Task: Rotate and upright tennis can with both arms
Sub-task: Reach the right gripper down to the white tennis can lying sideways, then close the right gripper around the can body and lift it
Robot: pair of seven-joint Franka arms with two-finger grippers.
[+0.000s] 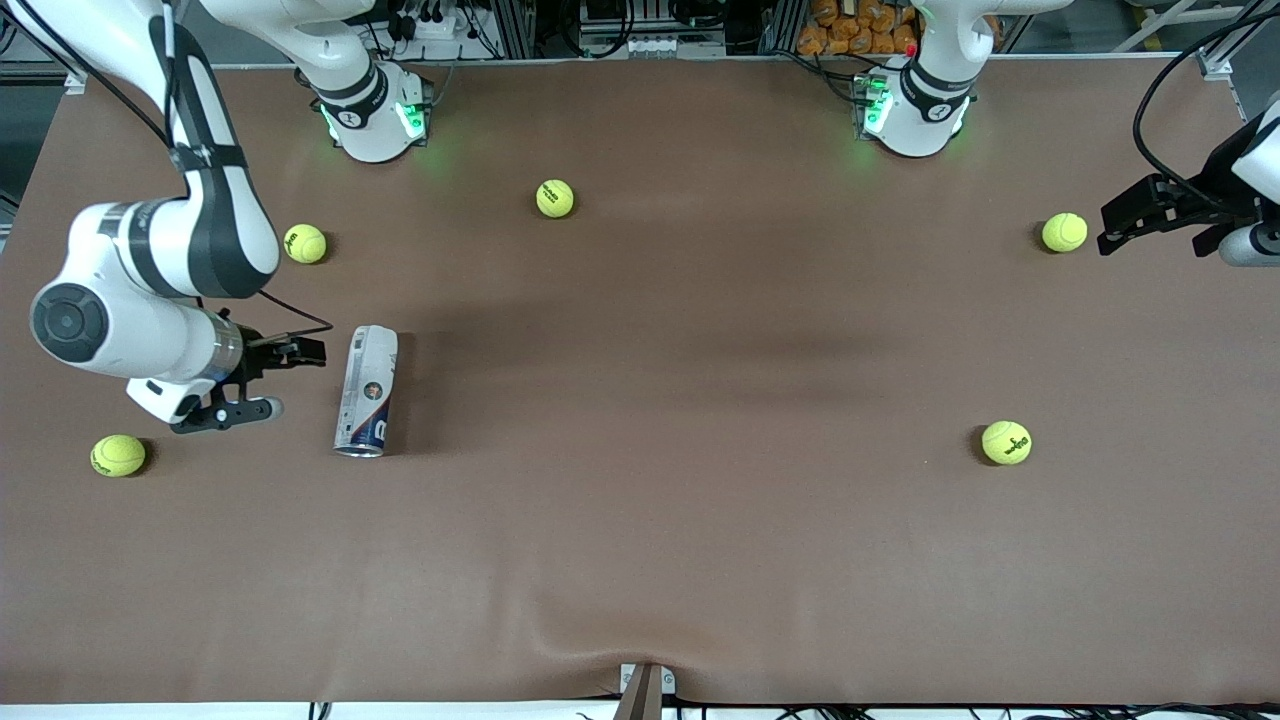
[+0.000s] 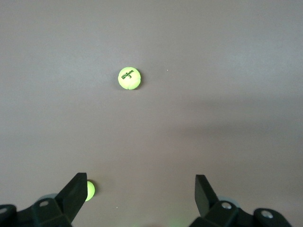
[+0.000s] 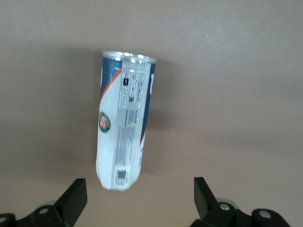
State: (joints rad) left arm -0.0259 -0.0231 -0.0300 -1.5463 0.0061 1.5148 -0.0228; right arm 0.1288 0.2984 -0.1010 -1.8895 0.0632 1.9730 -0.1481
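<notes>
Front view: one tennis can (image 1: 366,391) lying flat, five tennis balls, two arms.
Right gripper (image 1: 262,382), fingers spread, is in the air near the can; only its wrist view shows the barcode. Left gripper (image 1: 1128,222), fingers apart, hovers near one ball (image 1: 1064,232).

The tennis can (image 1: 366,391) lies on its side on the brown table (image 1: 660,520), toward the right arm's end, metal rim nearest the front camera. The right gripper (image 1: 262,380) is in the air near it, fingers spread. The left gripper (image 1: 1125,225) waits near a tennis ball (image 1: 1064,232) at the left arm's end.
</notes>
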